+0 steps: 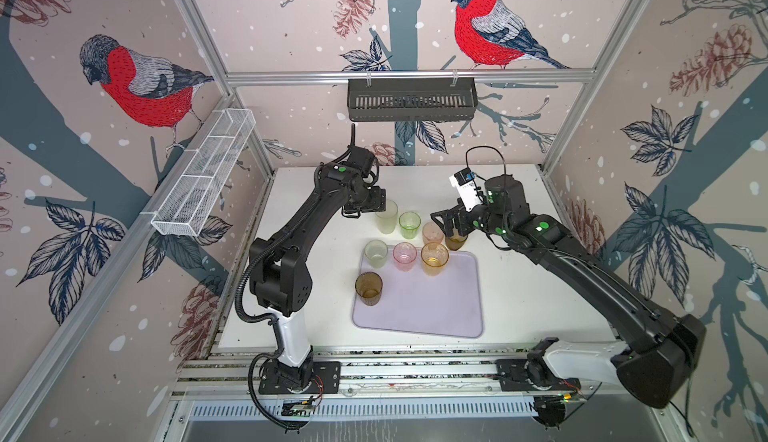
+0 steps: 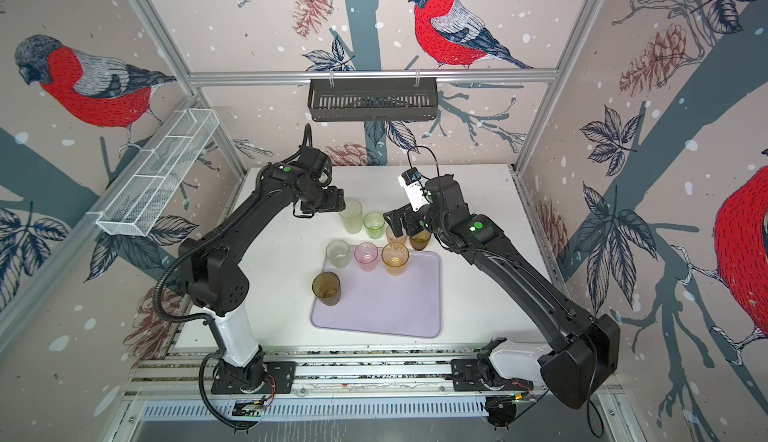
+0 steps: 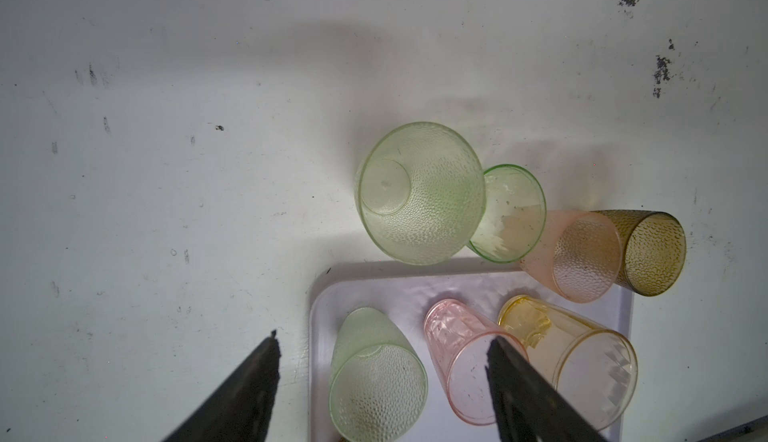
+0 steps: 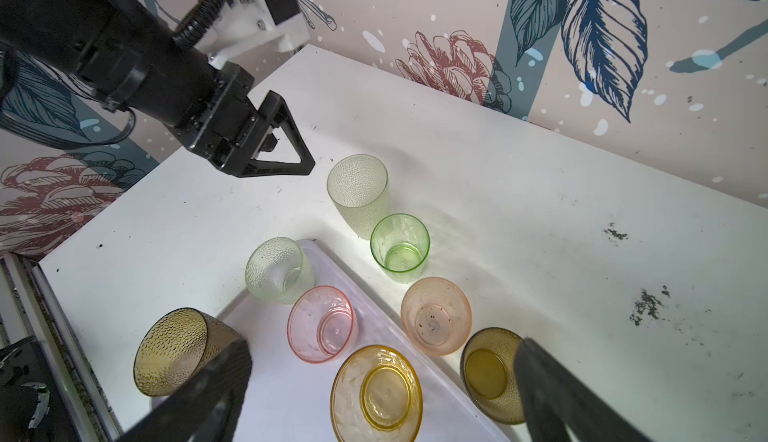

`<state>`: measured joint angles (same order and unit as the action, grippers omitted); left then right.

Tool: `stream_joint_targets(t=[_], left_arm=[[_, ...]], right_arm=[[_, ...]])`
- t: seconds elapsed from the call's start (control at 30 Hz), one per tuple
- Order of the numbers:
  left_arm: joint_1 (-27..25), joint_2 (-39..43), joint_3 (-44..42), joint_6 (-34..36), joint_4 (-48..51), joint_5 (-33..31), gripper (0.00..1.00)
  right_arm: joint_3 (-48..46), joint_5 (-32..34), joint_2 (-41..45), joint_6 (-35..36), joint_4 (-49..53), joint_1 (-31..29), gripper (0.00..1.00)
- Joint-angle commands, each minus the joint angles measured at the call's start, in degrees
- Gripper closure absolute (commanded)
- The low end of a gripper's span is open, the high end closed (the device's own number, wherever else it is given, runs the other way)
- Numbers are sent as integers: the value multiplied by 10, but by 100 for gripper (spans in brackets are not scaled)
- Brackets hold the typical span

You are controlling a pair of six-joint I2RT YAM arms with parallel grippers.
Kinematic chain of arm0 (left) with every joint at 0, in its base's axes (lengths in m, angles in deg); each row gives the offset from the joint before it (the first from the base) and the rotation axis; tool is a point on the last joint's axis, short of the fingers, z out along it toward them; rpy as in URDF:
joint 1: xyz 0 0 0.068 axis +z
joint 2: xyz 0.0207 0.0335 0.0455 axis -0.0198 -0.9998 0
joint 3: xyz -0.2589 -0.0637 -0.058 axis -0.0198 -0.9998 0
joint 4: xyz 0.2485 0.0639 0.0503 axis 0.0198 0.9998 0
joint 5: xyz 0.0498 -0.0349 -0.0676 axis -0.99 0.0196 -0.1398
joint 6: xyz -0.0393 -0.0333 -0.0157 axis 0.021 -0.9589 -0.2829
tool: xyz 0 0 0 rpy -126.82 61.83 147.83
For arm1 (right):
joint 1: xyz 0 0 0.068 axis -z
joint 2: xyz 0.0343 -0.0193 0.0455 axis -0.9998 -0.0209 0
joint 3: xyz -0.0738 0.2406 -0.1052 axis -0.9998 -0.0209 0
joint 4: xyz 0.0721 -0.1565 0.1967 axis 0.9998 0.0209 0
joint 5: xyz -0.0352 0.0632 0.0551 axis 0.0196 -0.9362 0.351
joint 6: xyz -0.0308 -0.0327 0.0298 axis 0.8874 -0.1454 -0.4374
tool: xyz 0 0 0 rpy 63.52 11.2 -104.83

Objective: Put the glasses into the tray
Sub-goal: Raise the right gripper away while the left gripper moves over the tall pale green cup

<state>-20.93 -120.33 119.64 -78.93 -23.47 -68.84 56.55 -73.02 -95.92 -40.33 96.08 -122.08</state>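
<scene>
Counting the glasses gives 8, all upright. 4 stand on the tray (image 1: 432, 303): a frosted glass (image 1: 376, 254) in its far left corner, a pink glass (image 1: 404, 256) and an amber glass (image 1: 434, 258) along its far edge, and a brown glass (image 1: 368, 288) at its left edge, apparently inside the rim. The other 4 stand on the white table (image 1: 519, 294) in a row just beyond the tray's far edge: a tall pale green glass (image 1: 386, 216), a bright green glass (image 1: 409, 225), a peach glass (image 1: 432, 232) and a dark brown glass (image 4: 490, 373). The dark brown glass is partly hidden in both top views.

The left gripper (image 3: 382, 340) has its fingers spread with nothing between them. It hovers just beside the tall pale green glass, on the side away from the row. The right gripper (image 4: 382, 344) is spread wide and empty, above the peach glass and the dark brown glass at the row's right end.

Governing relation: the tall pale green glass is nearest the left gripper and well apart from the right gripper. Its long axis is vertical. The bright green glass stands just beside it; whether they touch cannot be told.

Judgement: a sideways pinch across the wall suits this glass, but the inner finger has little room against the neighbour. The tray lies on the robot's side of this glass, so the carry is short. With 4 of 8 placed, the main risk is knocking the bright green glass.
</scene>
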Motion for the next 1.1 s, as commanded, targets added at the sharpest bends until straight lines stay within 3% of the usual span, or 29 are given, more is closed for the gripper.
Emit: stream_joint_targets(t=[0.0,0.37,1.07], left_arm=[[1,-14,15,8,15,-18,25],[1,-75,66,11,29,-28,36],[1,-172,145,34,59,-51,57]], right_arm=[[-5,-29,4,7,-22,3,0],[-32,-60,4,-4,-47,6,0],[-29,-50,4,-1,-43,28,0]])
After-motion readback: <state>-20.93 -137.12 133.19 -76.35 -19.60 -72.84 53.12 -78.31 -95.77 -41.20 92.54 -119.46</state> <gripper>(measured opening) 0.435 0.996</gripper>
